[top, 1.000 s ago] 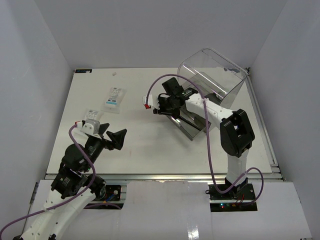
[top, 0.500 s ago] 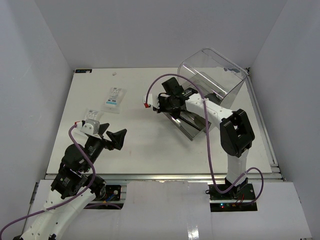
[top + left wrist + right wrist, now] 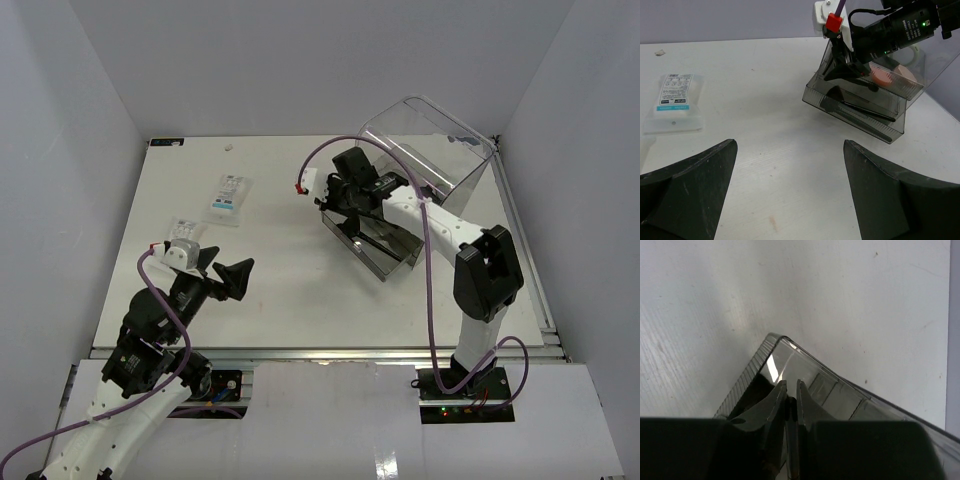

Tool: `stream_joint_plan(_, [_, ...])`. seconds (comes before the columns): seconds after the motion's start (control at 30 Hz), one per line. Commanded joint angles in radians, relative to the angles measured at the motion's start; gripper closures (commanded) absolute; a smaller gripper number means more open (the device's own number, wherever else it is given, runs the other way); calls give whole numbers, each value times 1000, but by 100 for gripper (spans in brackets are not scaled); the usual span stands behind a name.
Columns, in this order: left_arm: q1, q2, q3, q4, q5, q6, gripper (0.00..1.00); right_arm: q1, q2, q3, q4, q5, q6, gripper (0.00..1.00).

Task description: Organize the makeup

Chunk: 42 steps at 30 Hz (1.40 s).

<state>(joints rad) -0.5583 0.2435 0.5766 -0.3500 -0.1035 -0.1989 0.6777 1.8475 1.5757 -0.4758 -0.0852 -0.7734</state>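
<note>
My right gripper [image 3: 343, 203] hangs over the smoky clear drawer [image 3: 385, 262] and is shut on a thin black brush [image 3: 868, 85]. In the right wrist view its fingers [image 3: 791, 385] pinch a thin dark shaft above the drawer's ribbed corner [image 3: 742, 385]. Another thin black brush [image 3: 860, 107] lies in the drawer [image 3: 855, 122]. A round pink compact [image 3: 884, 76] sits behind it, at the box. Two flat white printed packets [image 3: 229, 196] [image 3: 186, 229] lie on the left of the table; one shows in the left wrist view [image 3: 675, 95]. My left gripper [image 3: 226, 272] is open and empty, high near the front left [image 3: 790, 147].
The large clear plastic box [image 3: 435, 150] lies tilted at the back right, with the drawer pulled out in front of it. The table's back edge carries a small white scrap [image 3: 229, 147]. White walls close in the left, back and right.
My right gripper has swung back and to the right, from the drawer's left end to over the drawer, nearer the box. The left arm has not moved.
</note>
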Motion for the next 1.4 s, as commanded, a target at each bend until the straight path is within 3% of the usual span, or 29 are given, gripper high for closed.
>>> stream_joint_plan(0.0, [6,-6,-3,20,16,7,2,-15,-55,-18,36,73,91,80])
stream_joint_plan(0.1, [6,-9,-3,20,15,7,2,-20,-70,-27,36,76,120,64])
stream_joint_plan(0.23, [6,-10,-3,19,17,7,2,-20,-129,-46,15,-51,144,59])
stream_joint_plan(0.33, [6,-10,-3,20,19,7,2,-20,-169,-45,-44,-232,126,63])
stream_joint_plan(0.4, [6,-9,-3,20,19,7,2,-15,-188,-57,-109,-432,86,70])
stream_joint_plan(0.5, [6,-9,-4,20,18,7,2,47,-201,-131,-128,-472,69,79])
stream_joint_plan(0.77, [6,-13,-4,20,15,7,2,154,-110,-252,-38,-87,238,89])
stream_joint_plan(1.13, [6,-20,-3,20,18,10,2,159,-94,-372,135,552,286,83])
stream_joint_plan(1.37, [6,-22,-7,24,22,12,2,100,-105,-344,171,642,260,81])
